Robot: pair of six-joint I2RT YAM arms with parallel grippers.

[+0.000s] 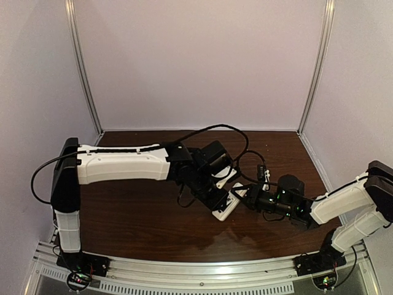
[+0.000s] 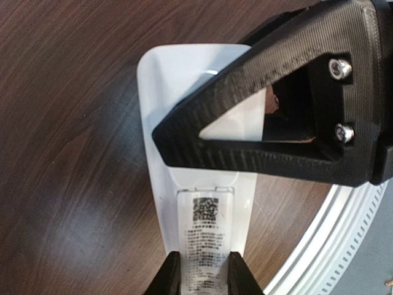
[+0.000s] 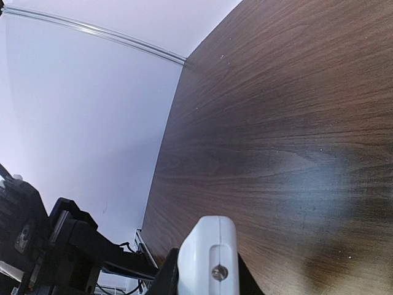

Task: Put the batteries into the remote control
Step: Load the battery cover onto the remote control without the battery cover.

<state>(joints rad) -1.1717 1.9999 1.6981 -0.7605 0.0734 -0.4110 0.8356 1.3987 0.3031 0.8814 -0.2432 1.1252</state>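
Observation:
The white remote control [image 1: 225,209] is held well above the dark table between both arms. In the left wrist view its plain back [image 2: 161,110] faces the camera, with a printed label [image 2: 205,230] in a shallow recess. My left gripper [image 2: 204,267] is shut on the remote control, one finger on each long side of that recess. My right gripper [image 3: 206,273] is shut on the remote's other end [image 3: 209,252], where a small screw shows. One black finger [image 2: 270,144] of the right gripper lies across the remote. The batteries are not in view.
A metal rail [image 1: 202,270] runs along the near table edge, also showing as the rail [image 2: 334,233] beside the remote. Pale walls [image 1: 202,61] enclose the table on three sides. Black cables [image 1: 245,150] loop over the left wrist.

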